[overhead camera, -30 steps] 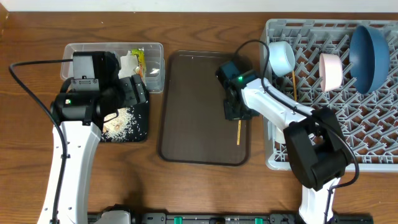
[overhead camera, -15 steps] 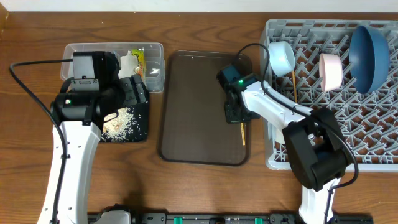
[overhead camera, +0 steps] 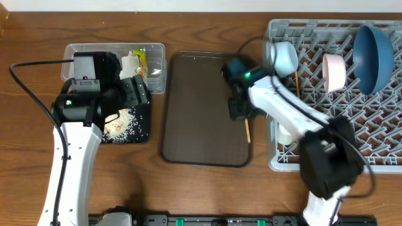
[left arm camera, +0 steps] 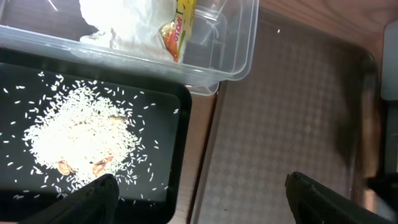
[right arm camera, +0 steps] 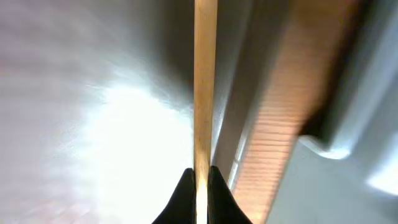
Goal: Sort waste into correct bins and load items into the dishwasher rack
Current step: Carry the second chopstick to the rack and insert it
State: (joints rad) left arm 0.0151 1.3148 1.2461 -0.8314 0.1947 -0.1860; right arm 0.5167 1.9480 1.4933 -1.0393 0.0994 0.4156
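My right gripper (overhead camera: pixel 242 113) is shut on a wooden chopstick (overhead camera: pixel 247 130) over the right edge of the brown serving tray (overhead camera: pixel 195 107); the right wrist view shows the stick (right arm camera: pixel 205 81) pinched between the fingertips (right arm camera: pixel 202 177). Another chopstick (overhead camera: pixel 296 85) lies in the grey dishwasher rack (overhead camera: pixel 370 157), with the light blue bowl (overhead camera: pixel 284 58), pink bowl (overhead camera: pixel 334 71) and dark blue bowl (overhead camera: pixel 373 55). My left gripper (left arm camera: pixel 202 193) is open above the black tray (left arm camera: pixel 186 137) holding rice grains (left arm camera: pixel 78 134). The clear tub (left arm camera: pixel 239 50) holds tissue (left arm camera: pixel 124 22) and the wrapper (left arm camera: pixel 177 28).
The brown serving tray lies between the black tray and the rack, its floor bare apart from the gripper. The rack's near wall (right arm camera: pixel 360 186) rises just right of the held chopstick. A black cable (overhead camera: pixel 31 88) loops at the left of the table.
My right arm has moved up a little with the chopstick, which now hangs over the tray's right edge. The left arm has not moved.
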